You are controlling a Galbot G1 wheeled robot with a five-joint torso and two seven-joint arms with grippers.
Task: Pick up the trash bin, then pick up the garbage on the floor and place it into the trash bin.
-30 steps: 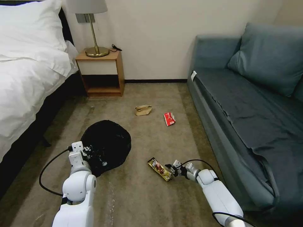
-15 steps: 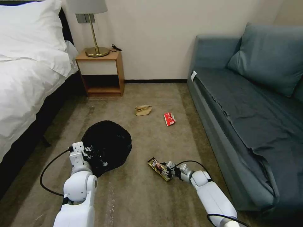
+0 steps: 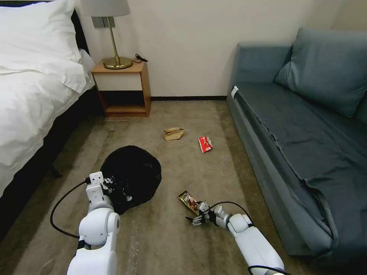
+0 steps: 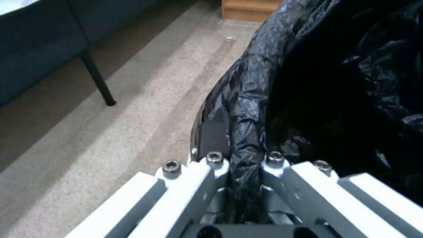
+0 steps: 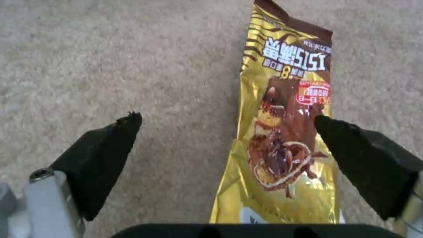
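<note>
The left gripper was clamped on the rim of the trash bin. In the left wrist view its two fingers pinched a fold of the shiny black bag between them, so the gripper was holding the bin tight. The bin sat on the tan carpet near the bed, with the bag puffed out over its edge.

The right gripper was low over the carpet, at the near end of the snack wrapper. Its fingers were spread wide apart and they held nothing. In the right wrist view the gold and brown wrapper lay flat on the floor between the two black fingertips — closer to one tip than the other. That tip looked right at the wrapper's edge, but I could not tell if it touched. The gripper had not closed on the wrapper.

Two more bits of garbage lay farther off on the carpet. The crumpled tan paper was out in front of the wooden nightstand. The red-and-white packet was just beside it, nearer the blue sofa. Both were well apart from the grippers.
</note>
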